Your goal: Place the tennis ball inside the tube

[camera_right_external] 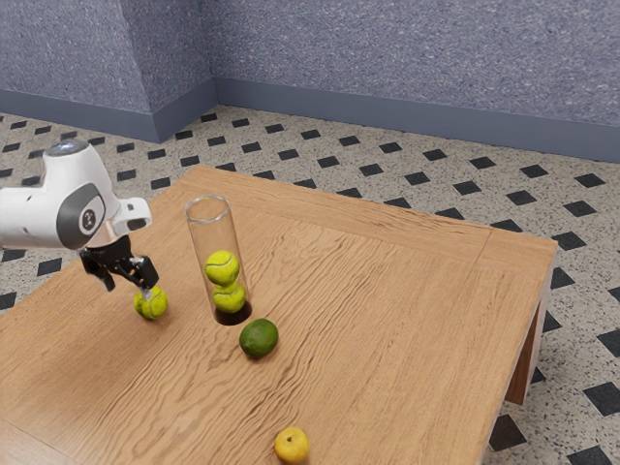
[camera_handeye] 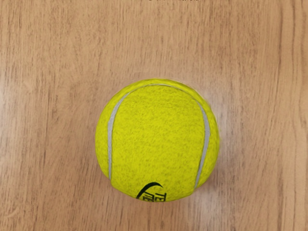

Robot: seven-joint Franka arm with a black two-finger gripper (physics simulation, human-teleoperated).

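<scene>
We see the tennis ball [camera_right_external: 150, 304] resting on the table, outside the tube; in the wrist view it lies beneath our hand, with pale seams curving along two sides and a dark printed mark on its felt. Our gripper [camera_right_external: 128, 289] points down at the ball, its fingers spread well apart with nothing clasped between them. One fingertip overlaps the ball's top in the exterior view; we cannot tell whether they touch.

Toward the exterior view's right from the ball, the clear tube [camera_right_external: 214, 234] stands upright on its dark base, with two balls stacked inside, an upper ball [camera_right_external: 222, 266] on a lower ball [camera_right_external: 229, 297]. Just beside the base sits a green lime [camera_right_external: 259, 338]. Well apart from these, a small orange-yellow fruit [camera_right_external: 292, 446] rests on the wooden table [camera_right_external: 407, 329].
</scene>
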